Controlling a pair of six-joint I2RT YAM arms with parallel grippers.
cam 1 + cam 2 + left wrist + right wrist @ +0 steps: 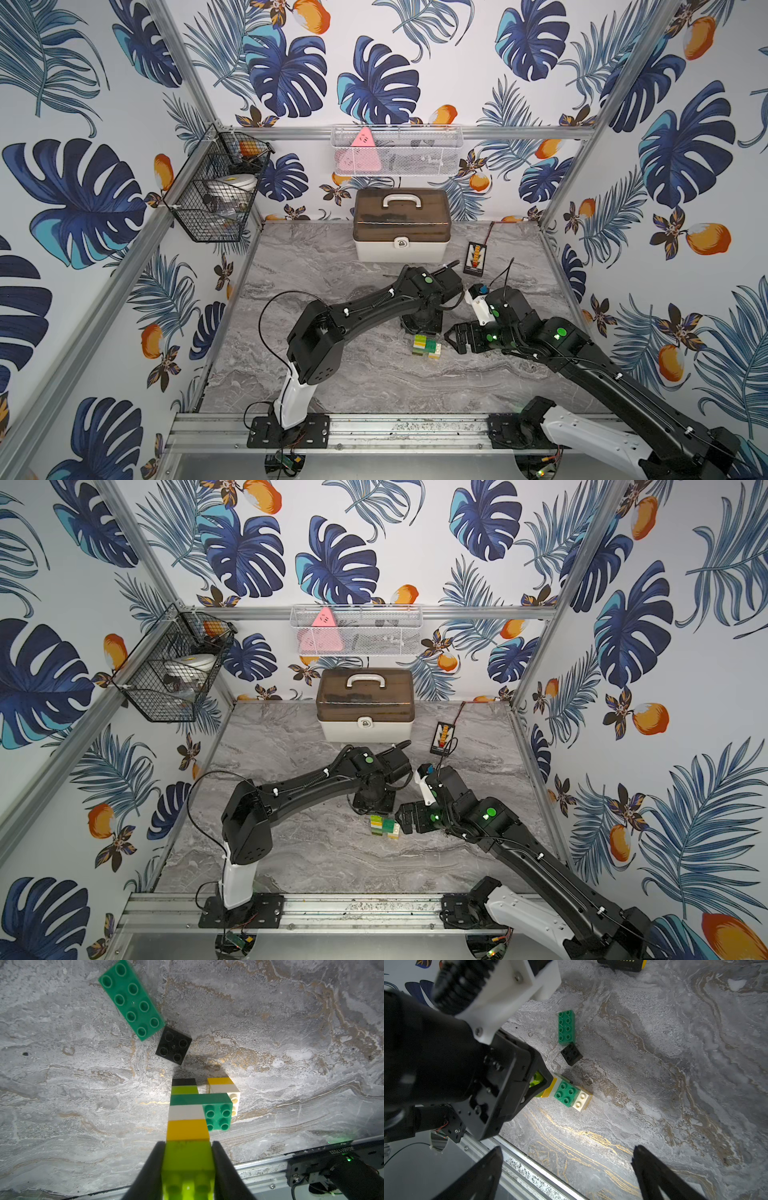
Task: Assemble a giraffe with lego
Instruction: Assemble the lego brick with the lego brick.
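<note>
While right jaws stand wide, left jaws clamp the giraffe [188, 1130].

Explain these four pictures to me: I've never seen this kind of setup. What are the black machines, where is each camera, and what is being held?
Two black robot arms, the left arm and the right arm, are bolted to a rail at the front of a marble table. Both top views look down from overhead; the two close-ups come from cameras on the arms' wrists. The left gripper is shut on the lime end of a half-built giraffe, a striped column with a dark green crosspiece. The right gripper is open and empty. Loose on the table lie a long dark green brick and a black square brick. A storage box stands at the back.
</note>
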